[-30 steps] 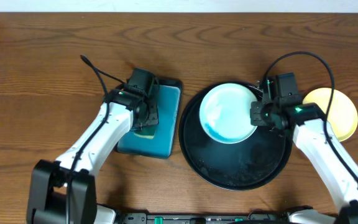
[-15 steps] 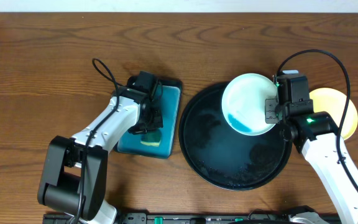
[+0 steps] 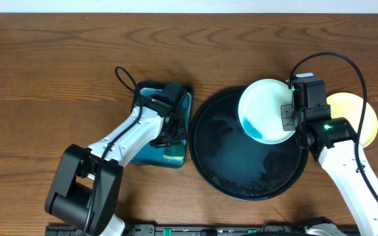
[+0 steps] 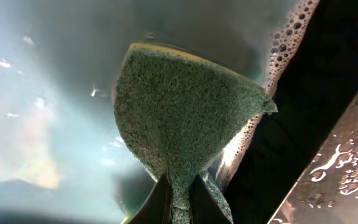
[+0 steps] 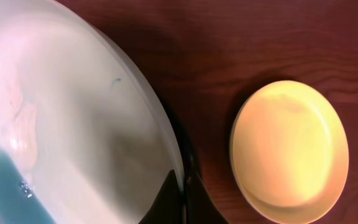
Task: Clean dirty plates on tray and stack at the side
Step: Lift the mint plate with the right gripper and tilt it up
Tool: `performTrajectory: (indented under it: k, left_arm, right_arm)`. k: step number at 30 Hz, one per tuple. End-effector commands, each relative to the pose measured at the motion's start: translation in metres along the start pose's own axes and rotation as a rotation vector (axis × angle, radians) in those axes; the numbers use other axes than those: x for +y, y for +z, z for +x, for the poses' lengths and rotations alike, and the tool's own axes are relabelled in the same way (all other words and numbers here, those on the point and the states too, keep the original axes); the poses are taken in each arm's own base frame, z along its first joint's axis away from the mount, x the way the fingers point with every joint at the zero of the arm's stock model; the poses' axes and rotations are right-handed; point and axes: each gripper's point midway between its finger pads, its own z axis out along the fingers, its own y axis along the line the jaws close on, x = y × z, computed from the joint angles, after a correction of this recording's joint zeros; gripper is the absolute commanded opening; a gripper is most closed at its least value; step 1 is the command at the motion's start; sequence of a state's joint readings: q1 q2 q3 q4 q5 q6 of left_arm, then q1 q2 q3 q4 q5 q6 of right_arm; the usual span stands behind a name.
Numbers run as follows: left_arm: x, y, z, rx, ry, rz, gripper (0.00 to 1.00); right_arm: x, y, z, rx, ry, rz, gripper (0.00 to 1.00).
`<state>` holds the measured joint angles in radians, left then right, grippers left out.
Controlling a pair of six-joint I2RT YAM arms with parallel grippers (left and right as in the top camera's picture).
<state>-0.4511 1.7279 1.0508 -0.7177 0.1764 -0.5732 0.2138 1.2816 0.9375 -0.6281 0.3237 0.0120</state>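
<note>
Mint-white plate [image 3: 266, 110], pinched at its rim by the right gripper [image 3: 286, 115], tilts over the tray's [image 3: 241, 180] far-right part; the left gripper [image 4: 180, 196], clamping a sponge [image 4: 185, 118], sits left of the tray.

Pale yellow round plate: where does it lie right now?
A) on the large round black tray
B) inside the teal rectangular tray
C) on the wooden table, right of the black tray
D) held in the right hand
C: the pale yellow round plate lies flat on the wooden table, wholly outside the rim of the large round glossy black tray.
</note>
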Motion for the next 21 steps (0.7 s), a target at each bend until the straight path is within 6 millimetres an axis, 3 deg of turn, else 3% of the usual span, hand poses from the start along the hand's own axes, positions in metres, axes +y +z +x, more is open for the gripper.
performTrajectory:
  k: [1,8,11,17,21]
  left_arm:
    - [-0.003,0.005,0.012,0.054,-0.051,0.021,0.07]
    - [0.0,0.005,0.004,0.018,-0.046,0.002,0.08]
    - [0.007,-0.006,-0.014,-0.074,0.032,-0.063,0.07]
    - [0.018,-0.05,-0.047,-0.276,0.068,-0.117,0.07]
    - [0.024,-0.051,-0.053,-0.289,0.054,-0.121,0.07]
  right_arm:
    - [-0.005,-0.009,-0.011,-0.046,-0.034,0.041,0.01]
    - [0.008,-0.016,-0.02,-0.088,-0.147,0.072,0.01]
    - [0.008,-0.019,-0.022,-0.098,-0.167,0.115,0.01]
    - [0.012,-0.029,-0.029,-0.136,-0.243,0.193,0.01]
    - [0.017,-0.04,-0.035,-0.172,-0.305,0.264,0.01]
